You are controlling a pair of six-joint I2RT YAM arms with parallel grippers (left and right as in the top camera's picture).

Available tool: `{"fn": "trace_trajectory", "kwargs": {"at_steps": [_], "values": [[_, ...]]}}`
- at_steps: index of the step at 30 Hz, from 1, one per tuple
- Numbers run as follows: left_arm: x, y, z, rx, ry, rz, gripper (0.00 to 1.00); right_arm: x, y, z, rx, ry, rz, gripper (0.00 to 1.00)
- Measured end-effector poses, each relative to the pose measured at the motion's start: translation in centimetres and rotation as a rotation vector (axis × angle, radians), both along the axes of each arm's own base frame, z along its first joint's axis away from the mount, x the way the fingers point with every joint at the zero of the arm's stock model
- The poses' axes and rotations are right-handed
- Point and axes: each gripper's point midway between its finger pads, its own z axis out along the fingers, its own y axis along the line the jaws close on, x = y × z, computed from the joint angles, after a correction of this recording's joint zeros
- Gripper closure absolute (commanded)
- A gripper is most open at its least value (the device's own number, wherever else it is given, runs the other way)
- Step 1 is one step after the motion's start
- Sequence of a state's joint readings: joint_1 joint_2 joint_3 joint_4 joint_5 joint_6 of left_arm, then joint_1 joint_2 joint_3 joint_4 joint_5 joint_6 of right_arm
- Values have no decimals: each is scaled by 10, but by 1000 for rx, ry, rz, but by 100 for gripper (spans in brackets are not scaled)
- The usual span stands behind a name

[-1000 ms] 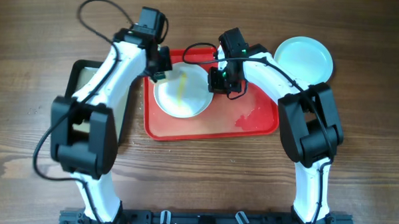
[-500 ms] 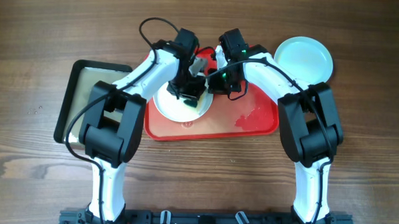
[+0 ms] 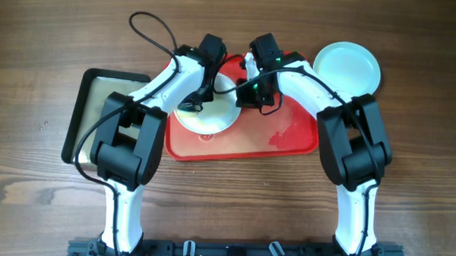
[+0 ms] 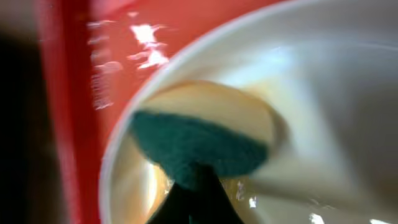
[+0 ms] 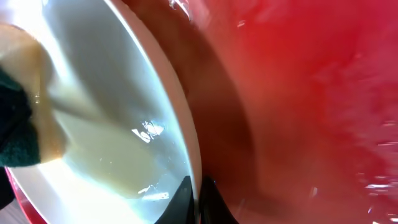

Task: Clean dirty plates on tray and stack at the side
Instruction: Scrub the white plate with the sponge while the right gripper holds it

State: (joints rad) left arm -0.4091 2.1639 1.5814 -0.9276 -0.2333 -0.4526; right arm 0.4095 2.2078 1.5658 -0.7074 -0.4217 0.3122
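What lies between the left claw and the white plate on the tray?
A sponge, green over yellow, gripped by the left claw and touching the inside of the plate; the left wrist view shows it best.

Wooden table [image 3: 233, 208]: red tray [image 3: 292, 139], black tray [image 3: 73, 130] (left), pale plate [image 3: 348, 65]

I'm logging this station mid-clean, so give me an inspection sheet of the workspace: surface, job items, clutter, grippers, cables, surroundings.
Surface: brown wooden table.
Job's things: white plate on the red tray, yellowish film inside; pale blue plate on the table beyond the tray's far right corner; third plate not seen.
Clutter: black-rimmed tray left of the red tray.
Grippers: left gripper shut on a green-and-yellow sponge pressed on the white plate; right gripper clamps that plate's rim.
Cables: black cable loops off the left arm, away from the plates.
Surroundings: nothing seen.
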Motion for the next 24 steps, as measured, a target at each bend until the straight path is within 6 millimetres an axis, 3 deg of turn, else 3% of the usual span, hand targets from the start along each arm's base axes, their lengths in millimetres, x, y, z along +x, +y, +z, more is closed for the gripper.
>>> {"fn": "trace_trajectory", "kwargs": {"at_steps": [2,3,5,8,11,14,18,21,24], "values": [[1,-32,1,-173,31,-146,96,1,-3,0,-4,1,-6,96],[-5,-62,4,-339,69,-267,96,1,-3,0,-5,1,-7,96],[-23,-98,9,-535,130,-406,96,1,-3,0,-4,0,-7,96],[-34,-116,13,-651,160,-483,96,0,-5,-1,-7,7,-6,96],[-26,-110,8,-605,135,-452,96,1,-5,-1,-5,3,-8,96],[4,-81,3,-358,6,-224,96,4,-2,0,0,-11,-4,95],[32,-19,10,-27,-180,62,96,4,-2,0,0,-11,-4,96],[21,-7,8,30,-146,97,96,2,-1,0,0,-10,1,96],[-5,-16,1,-37,11,-7,96,-1,0,0,-4,-4,12,96]]}}
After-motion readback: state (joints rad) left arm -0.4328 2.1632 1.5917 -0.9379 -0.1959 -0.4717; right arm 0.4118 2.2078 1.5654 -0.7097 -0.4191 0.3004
